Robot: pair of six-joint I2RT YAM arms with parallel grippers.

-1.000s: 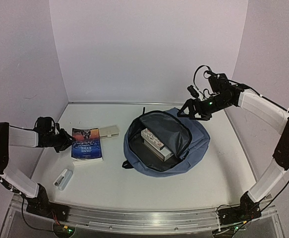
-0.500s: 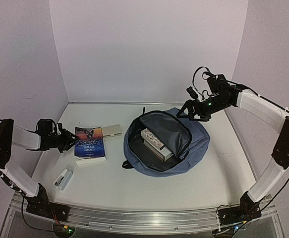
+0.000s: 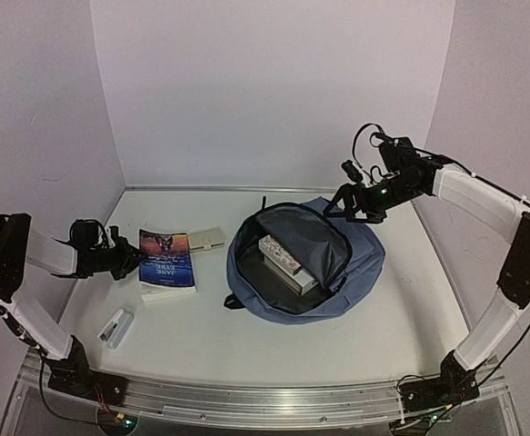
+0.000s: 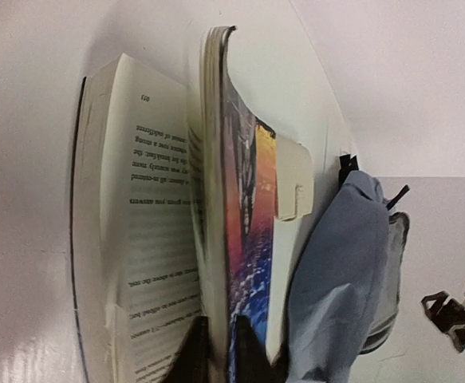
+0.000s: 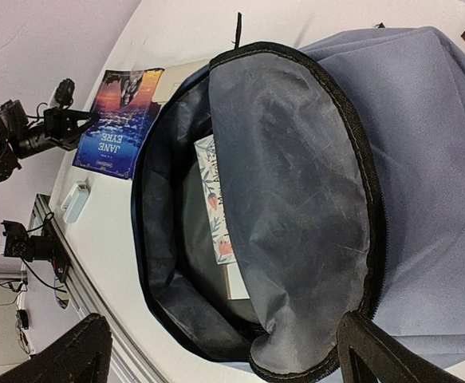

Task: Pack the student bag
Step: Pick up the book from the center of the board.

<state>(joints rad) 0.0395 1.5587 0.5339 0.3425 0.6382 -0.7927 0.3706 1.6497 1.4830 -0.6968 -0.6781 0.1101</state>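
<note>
- The left pincer (image 4: 220, 351) is clenched on the front cover of the Jane Eyre paperback (image 3: 165, 263); that edge is raised, and printed pages show beneath it.
- The right pincer (image 3: 354, 207) hangs spread wide, gripping nothing.
- The student bag (image 3: 360, 263) lies on the table (image 3: 246, 350) directly under the right pincer, its unzipped mouth gaping. It is well apart from the left pincer.
- A floral-covered book (image 5: 216, 199) lies inside the bag, below the right pincer.
- A cream flat case (image 3: 205, 240) lies past the paperback from the left pincer, between paperback and bag.
- A small white stapler (image 3: 115, 327) lies near the left pincer, toward the arm bases.
</note>
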